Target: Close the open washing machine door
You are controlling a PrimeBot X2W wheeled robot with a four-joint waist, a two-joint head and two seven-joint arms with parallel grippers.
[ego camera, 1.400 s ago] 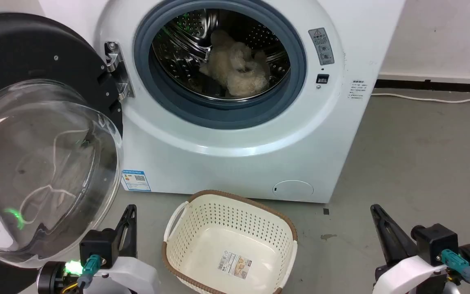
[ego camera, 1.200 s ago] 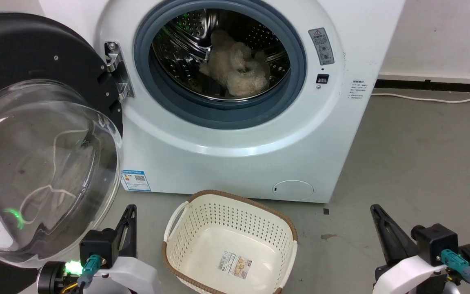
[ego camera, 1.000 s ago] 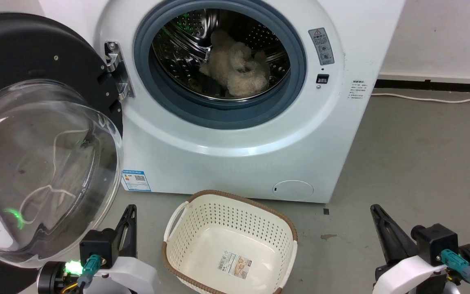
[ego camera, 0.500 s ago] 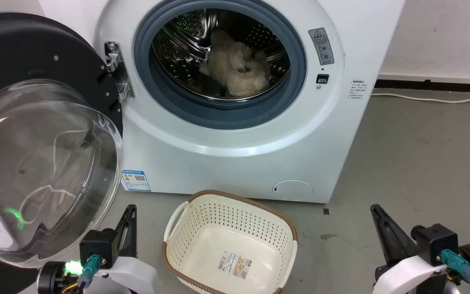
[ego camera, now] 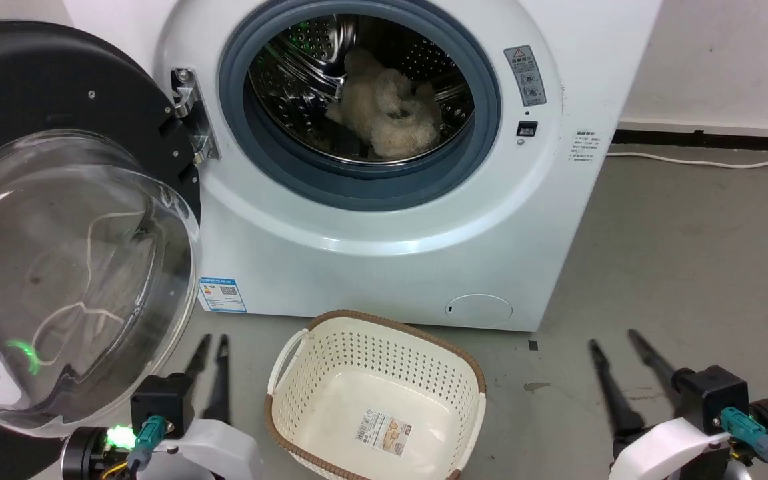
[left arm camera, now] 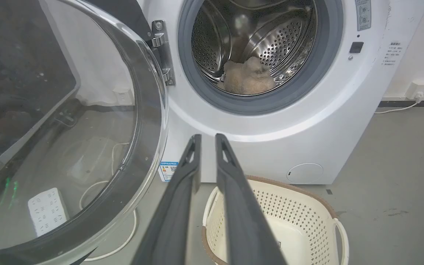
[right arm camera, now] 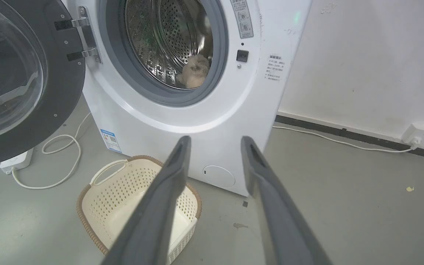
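Note:
The white washing machine [ego camera: 384, 267] stands ahead with its steel drum uncovered. Its door [ego camera: 37, 73], black-rimmed with a domed clear glass [ego camera: 71, 267], hangs swung wide open on the left hinge [ego camera: 187, 110]. My left gripper [ego camera: 213, 341] is low at the door's lower right edge, apart from it, fingers slightly parted and empty. In the left wrist view the left gripper [left arm camera: 207, 137] points at the machine front beside the door [left arm camera: 87, 110]. My right gripper [ego camera: 614, 339] is open and empty over the floor at the lower right, and it [right arm camera: 215, 139] faces the machine [right arm camera: 212, 121].
A cream perforated basket [ego camera: 374, 400] sits on the floor just before the machine, between my grippers. A fluffy beige item [ego camera: 387, 107] lies in the drum. A power strip [right arm camera: 15, 162] and white cable [right arm camera: 61, 162] lie under the door. Grey floor stretches to the right.
Both grippers have gone from shut to open: each pair of fingers has spread apart, the right wider than the left. Door, basket and machine have not moved.

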